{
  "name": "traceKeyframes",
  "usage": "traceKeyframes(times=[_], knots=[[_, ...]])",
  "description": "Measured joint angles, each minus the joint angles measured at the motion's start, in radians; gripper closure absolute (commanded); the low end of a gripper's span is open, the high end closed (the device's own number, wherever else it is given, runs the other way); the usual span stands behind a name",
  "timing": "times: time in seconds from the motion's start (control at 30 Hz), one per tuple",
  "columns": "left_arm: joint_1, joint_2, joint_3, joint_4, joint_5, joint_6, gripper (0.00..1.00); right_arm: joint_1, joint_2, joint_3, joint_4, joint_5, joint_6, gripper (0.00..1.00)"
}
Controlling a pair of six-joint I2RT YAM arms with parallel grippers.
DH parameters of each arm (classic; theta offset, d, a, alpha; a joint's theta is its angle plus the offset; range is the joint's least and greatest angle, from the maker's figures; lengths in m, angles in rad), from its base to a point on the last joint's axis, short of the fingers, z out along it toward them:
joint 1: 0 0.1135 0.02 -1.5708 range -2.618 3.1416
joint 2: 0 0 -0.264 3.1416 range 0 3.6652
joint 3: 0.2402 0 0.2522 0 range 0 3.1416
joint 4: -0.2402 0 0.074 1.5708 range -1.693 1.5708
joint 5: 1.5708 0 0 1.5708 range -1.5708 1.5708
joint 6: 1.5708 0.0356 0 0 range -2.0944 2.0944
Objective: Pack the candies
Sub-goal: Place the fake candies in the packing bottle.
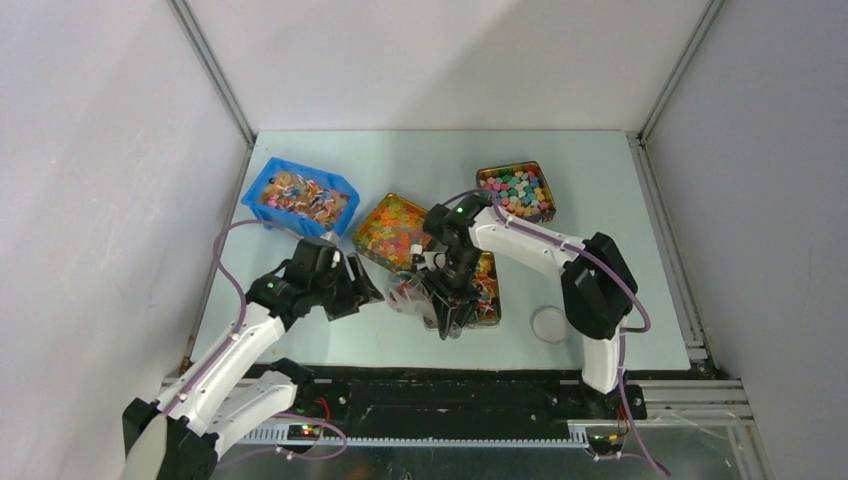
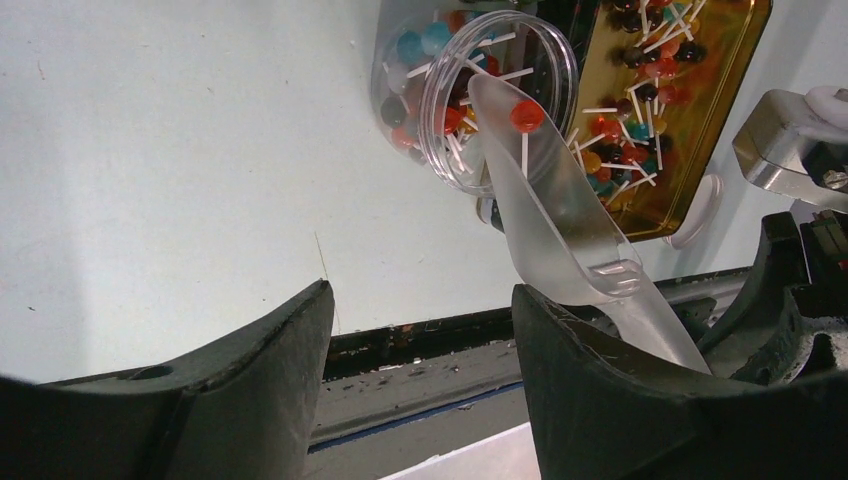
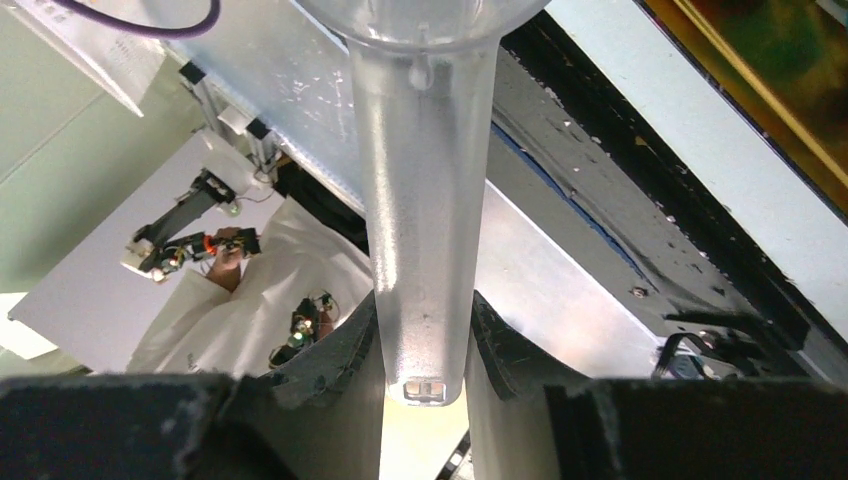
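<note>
- The small lollipop candies [image 2: 640, 130], with round red, blue and orange heads and thin white sticks, lie mostly in a shiny gold metal tray [image 2: 725, 80].
- More candies are inside a clear round plastic jar [image 2: 428, 130]. The jar stands upright on the pale table [image 2: 150, 150], just beside the tray.
- One red candy [image 2: 527, 115] sits on the tip of a long clear plastic scoop [image 2: 560, 230], right at the jar's open mouth.
- The right claw [image 3: 425, 320] is closed tight on the scoop's handle, with a finger on each side.
- The left claw [image 2: 420, 300] is wide open and has nothing in it. It hangs near the jar and does not touch it.
- A round white lid [image 1: 550, 325] lies flat on the table, apart from the jar.
- The step looks like moving candies from the tray into the jar, one scoop at a time. It seems partly done, since lots of candies are left in the tray.
- Next, the scoop should tip up so the red candy slides into the jar.
- Nothing holds the jar, so it might tip over if the scoop pushes it.
</note>
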State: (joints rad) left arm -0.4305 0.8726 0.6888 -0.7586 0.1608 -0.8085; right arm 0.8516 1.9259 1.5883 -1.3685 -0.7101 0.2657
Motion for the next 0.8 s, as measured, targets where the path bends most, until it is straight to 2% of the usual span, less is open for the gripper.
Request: traceKeyframes(times=[0.47,0.8], knots=[[0.000,0.003,0.000,0.001,0.001,0.001,0.29,-0.044,-0.042,-0.083,0.097,-0.176,0.068,1.00],[0.000,0.043,0.034,0.017,0.007,0.001,0.29,-0.044,-0.066,-0.088,0.102,-0.212,0.087,1.00]])
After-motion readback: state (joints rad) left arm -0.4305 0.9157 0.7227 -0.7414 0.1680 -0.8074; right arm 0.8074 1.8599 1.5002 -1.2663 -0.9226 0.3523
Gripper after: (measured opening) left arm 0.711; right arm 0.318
